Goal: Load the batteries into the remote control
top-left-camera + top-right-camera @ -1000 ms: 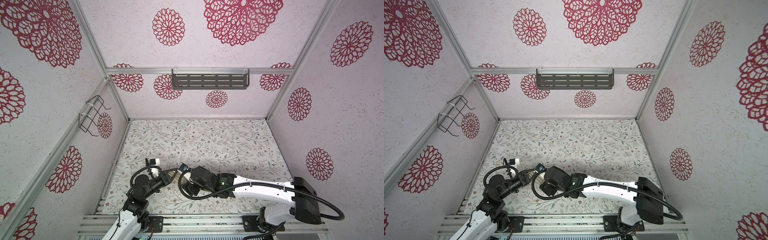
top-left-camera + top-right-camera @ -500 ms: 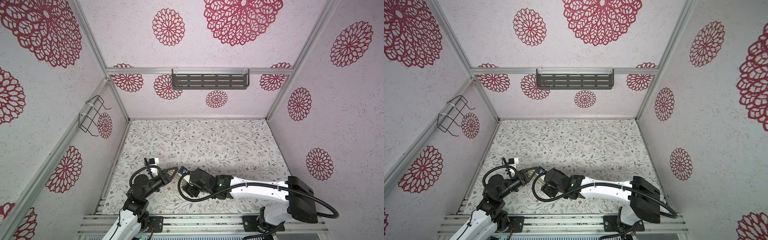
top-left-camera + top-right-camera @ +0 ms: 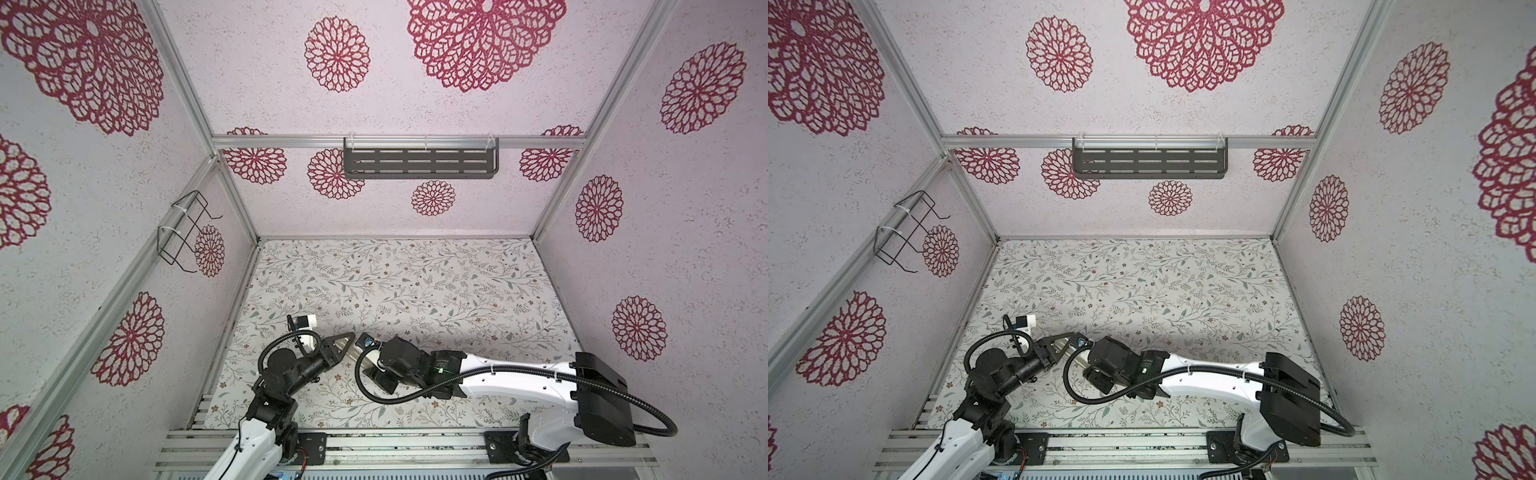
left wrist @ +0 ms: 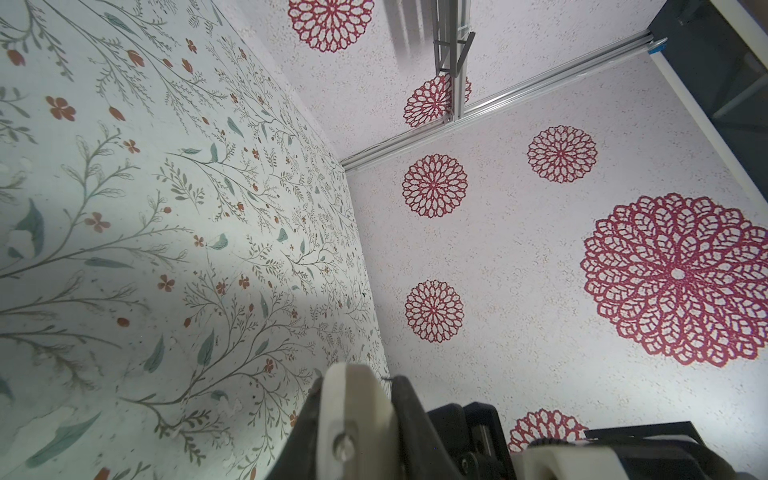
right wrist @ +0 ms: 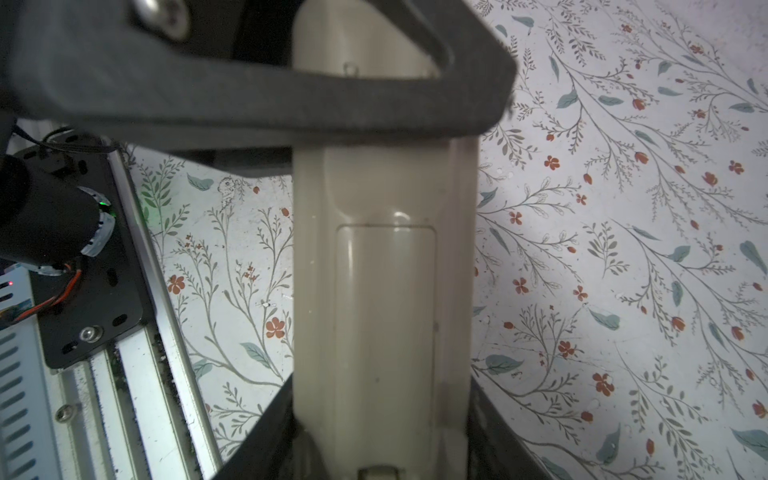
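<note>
The remote control [image 5: 386,291] shows its plain beige back with the cover panel in place, held above the floral mat between both arms. My right gripper [image 5: 380,390] has a black finger pressed on each long side of it. My left gripper [image 4: 357,386] is shut on the remote control [image 4: 353,399] near its other end, and one of its fingers [image 5: 291,104] crosses the right wrist view. In both top views the left gripper [image 3: 345,338] [image 3: 1069,338] and right gripper [image 3: 365,363] [image 3: 1086,365] meet at the mat's front left, with a pale strip of the remote control [image 3: 348,348] between them. The batteries are out of view.
A grey slotted shelf [image 3: 419,162] hangs on the back wall and a wire basket [image 3: 187,232] on the left wall. An aluminium rail [image 3: 374,440] with the arm bases runs along the front edge of the floral mat [image 3: 415,291].
The right gripper's jaws have closed in on the remote's sides, and the right arm has shifted slightly left. The left gripper has kept its grip and place.
</note>
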Controlling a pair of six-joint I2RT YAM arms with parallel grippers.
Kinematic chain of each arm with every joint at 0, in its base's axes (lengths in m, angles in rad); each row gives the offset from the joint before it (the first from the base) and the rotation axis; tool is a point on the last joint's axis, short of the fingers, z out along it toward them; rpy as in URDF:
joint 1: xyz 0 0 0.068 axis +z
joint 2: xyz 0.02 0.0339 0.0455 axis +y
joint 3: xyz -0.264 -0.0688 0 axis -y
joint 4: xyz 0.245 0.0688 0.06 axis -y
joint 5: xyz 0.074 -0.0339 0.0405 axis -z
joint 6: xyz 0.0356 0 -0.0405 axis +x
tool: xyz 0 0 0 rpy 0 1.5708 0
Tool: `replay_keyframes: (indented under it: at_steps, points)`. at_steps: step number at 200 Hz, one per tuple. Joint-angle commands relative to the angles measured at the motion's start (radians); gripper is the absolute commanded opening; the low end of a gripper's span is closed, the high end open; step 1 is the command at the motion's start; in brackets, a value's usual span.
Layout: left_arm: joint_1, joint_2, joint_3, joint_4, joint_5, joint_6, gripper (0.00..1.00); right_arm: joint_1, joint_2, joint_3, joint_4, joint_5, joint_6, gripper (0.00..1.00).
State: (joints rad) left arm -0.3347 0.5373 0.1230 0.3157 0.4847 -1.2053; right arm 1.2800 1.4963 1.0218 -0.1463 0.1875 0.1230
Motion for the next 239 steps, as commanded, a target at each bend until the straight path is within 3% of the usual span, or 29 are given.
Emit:
replay_keyframes:
  at_steps: [1,22,35,55,79,114,180,239]
  points:
    - [0.011,0.003,0.012,0.026,0.012,0.013,0.00,0.002,-0.018,-0.004,0.049,0.017,-0.006,0.22]
    - [0.011,0.003,0.017,0.015,0.015,0.037,0.00,0.001,-0.034,-0.014,0.051,0.019,-0.008,0.13]
    - [0.011,-0.001,0.028,-0.014,0.015,0.067,0.05,0.000,-0.044,-0.020,0.051,0.023,-0.008,0.08]
    - [0.011,-0.009,0.042,-0.054,0.014,0.097,0.22,0.000,-0.057,-0.030,0.061,0.028,-0.001,0.00]
    - [0.012,-0.033,0.058,-0.091,0.004,0.120,0.52,-0.001,-0.065,-0.041,0.084,0.032,0.005,0.00]
    - [0.011,-0.069,0.078,-0.135,0.000,0.149,0.72,-0.004,-0.079,-0.055,0.116,0.025,0.013,0.00]
    - [0.008,-0.098,0.115,-0.165,0.057,0.201,0.80,-0.063,-0.178,-0.076,0.081,0.026,0.055,0.00]
    - [-0.057,-0.125,0.117,0.105,0.135,0.156,0.82,-0.114,-0.332,-0.138,0.208,-0.130,0.050,0.00]
